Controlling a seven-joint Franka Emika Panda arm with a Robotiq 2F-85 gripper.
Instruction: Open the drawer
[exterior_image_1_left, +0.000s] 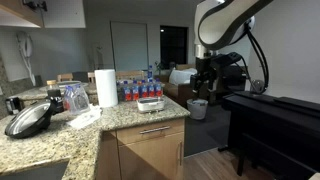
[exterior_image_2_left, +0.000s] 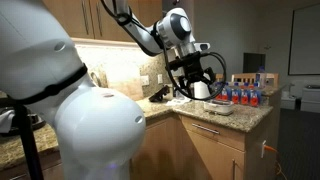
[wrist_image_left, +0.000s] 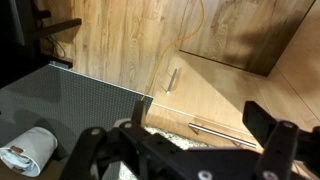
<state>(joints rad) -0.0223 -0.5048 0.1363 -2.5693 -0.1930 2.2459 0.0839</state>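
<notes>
The drawer (exterior_image_1_left: 153, 133) is a shallow light-brown wooden front under the granite counter, with a horizontal silver bar handle (exterior_image_1_left: 155, 129). It looks shut and flush. In the wrist view its front (wrist_image_left: 215, 108) and handle (wrist_image_left: 222, 130) lie just below me, beside the counter's edge. My gripper (wrist_image_left: 197, 114) is open and empty, hovering above the handle without touching it. In the first exterior view the gripper (exterior_image_1_left: 207, 72) (exterior_image_2_left: 188, 82) hangs in the air off the counter's end. The drawer's inside is hidden.
On the granite counter (exterior_image_1_left: 100, 125) stand a paper towel roll (exterior_image_1_left: 106, 87), water bottles (exterior_image_1_left: 135, 88) and a black pan (exterior_image_1_left: 30, 118). A bin (exterior_image_1_left: 198, 108) stands on the floor and a black piano (exterior_image_1_left: 270, 120) is nearby. A cabinet door handle (wrist_image_left: 172, 78) shows below the drawer.
</notes>
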